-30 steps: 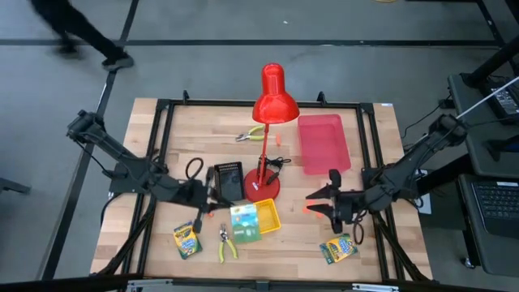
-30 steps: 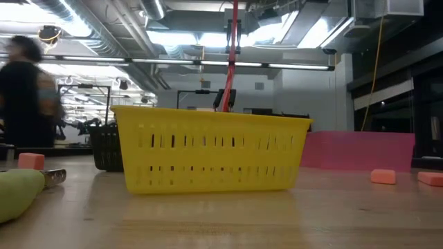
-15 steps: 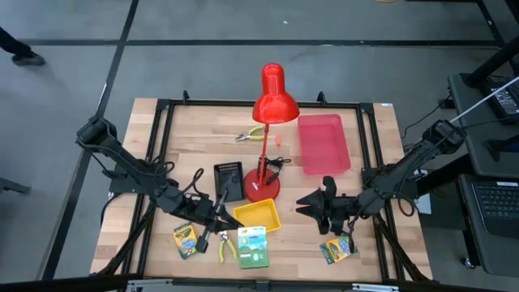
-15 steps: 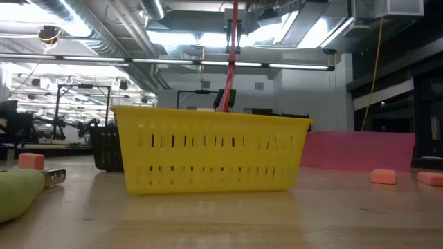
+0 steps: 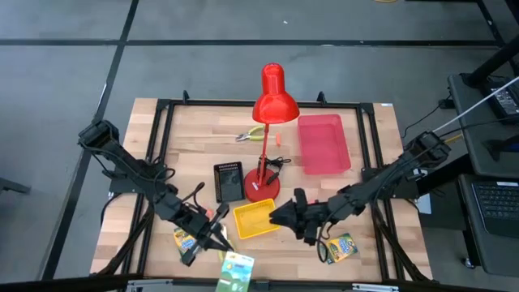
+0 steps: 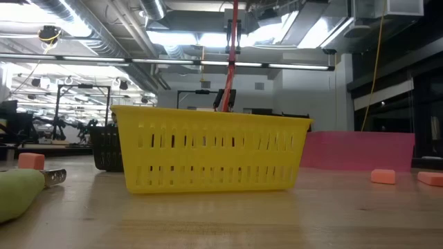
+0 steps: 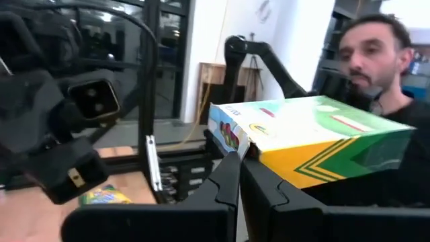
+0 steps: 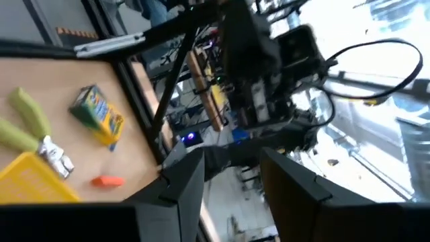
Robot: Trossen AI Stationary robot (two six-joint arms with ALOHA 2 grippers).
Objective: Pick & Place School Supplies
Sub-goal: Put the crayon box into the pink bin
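Observation:
My left gripper (image 5: 217, 253) is shut on a yellow-and-green crayon box (image 5: 235, 272), held over the table's near edge. A second crayon box (image 5: 185, 240) lies on the table under the left arm. A third crayon box (image 5: 340, 247) lies near the right arm. My right gripper (image 5: 274, 217) is open, at the right side of the yellow tray (image 5: 253, 219), touching nothing. One pair of pliers (image 5: 253, 134) lies behind the lamp. The other pliers (image 8: 27, 124) lie by the yellow tray. Orange pieces (image 6: 383, 176) sit on the wood. My left gripper pinches the crayon box between its two fingers (image 7: 228, 181), at the lower edge of one short end (image 7: 232, 144). The rest of the box (image 7: 316, 141) sticks out past the fingertips, roughly level and lifted clear of the table.
A tall red desk lamp (image 5: 272, 101) stands mid-table on its round base (image 5: 261, 189). A black tray (image 5: 229, 180) sits left of the base and a pink tray (image 5: 324, 144) is at far right. A person (image 7: 383, 67) is beyond the table's near edge.
My left gripper, still shut on the crayon box, has carried it from over the yellow tray toward the table's near edge. My right gripper has moved toward the table's left, up to the yellow tray. A person who walked past the far left side has left the view.

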